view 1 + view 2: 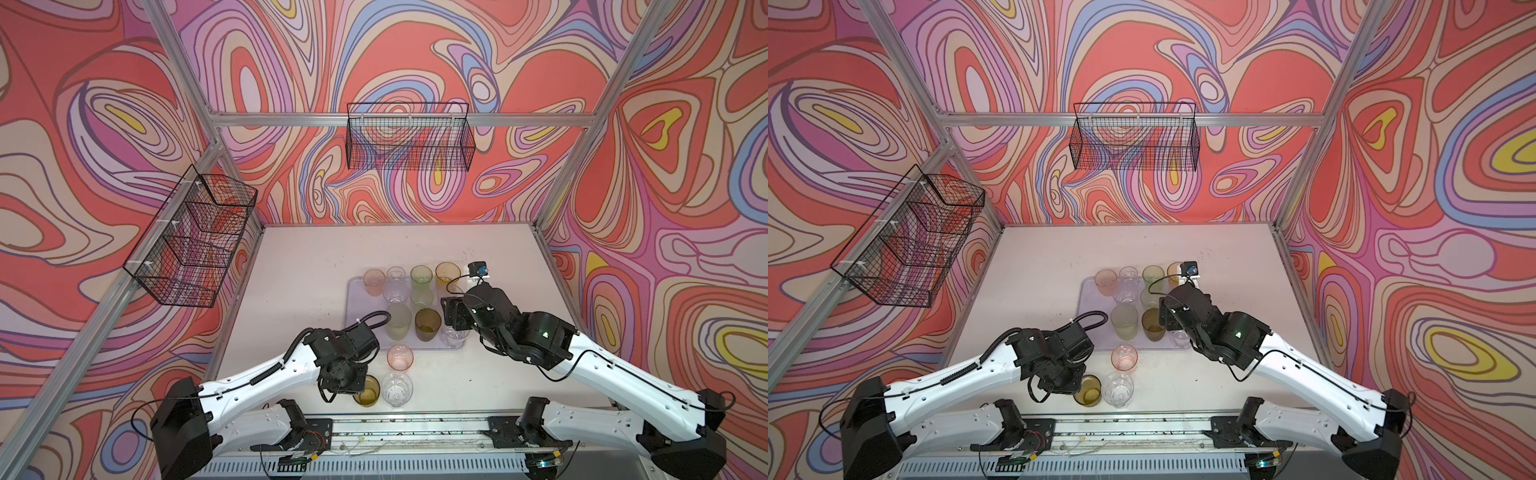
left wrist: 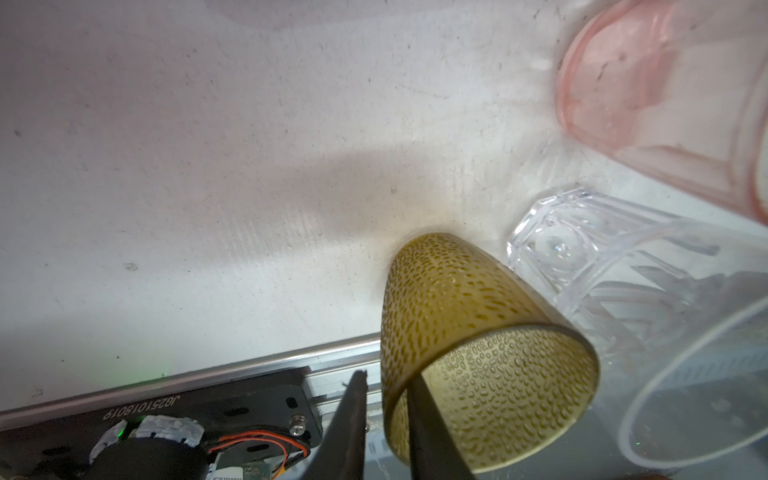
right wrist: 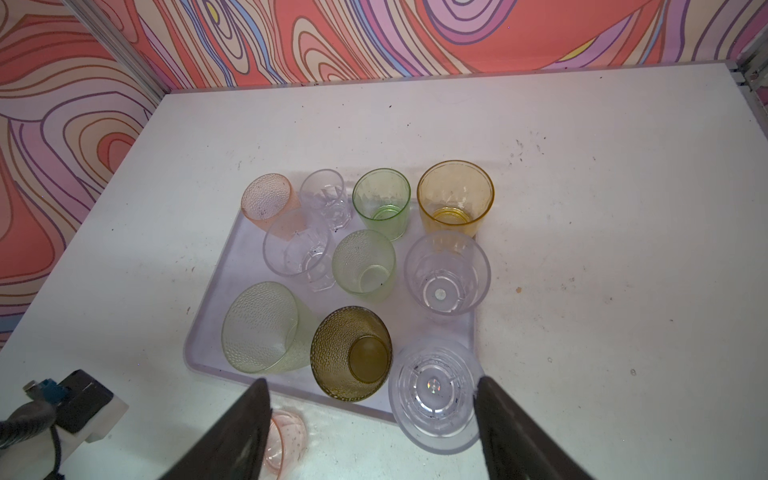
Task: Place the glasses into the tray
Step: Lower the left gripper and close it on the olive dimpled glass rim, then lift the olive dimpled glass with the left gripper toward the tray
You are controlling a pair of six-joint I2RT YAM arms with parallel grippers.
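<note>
writing: we read jg251018019 on black plate (image 2: 249,409)
left pincer (image 2: 386,378): narrow, astride olive glass (image 2: 478,332) rim; grip we cannot tell
right pincer (image 3: 372,381): wide, near clear glass (image 3: 434,395)

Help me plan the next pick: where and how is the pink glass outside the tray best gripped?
Probably by the rim of the pink glass, from above, one finger inside: it stands upright, mouth up, and the clear glass sits close at its near side.

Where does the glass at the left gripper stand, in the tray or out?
Out: the glass stands on the table, apart from the tray.
</note>
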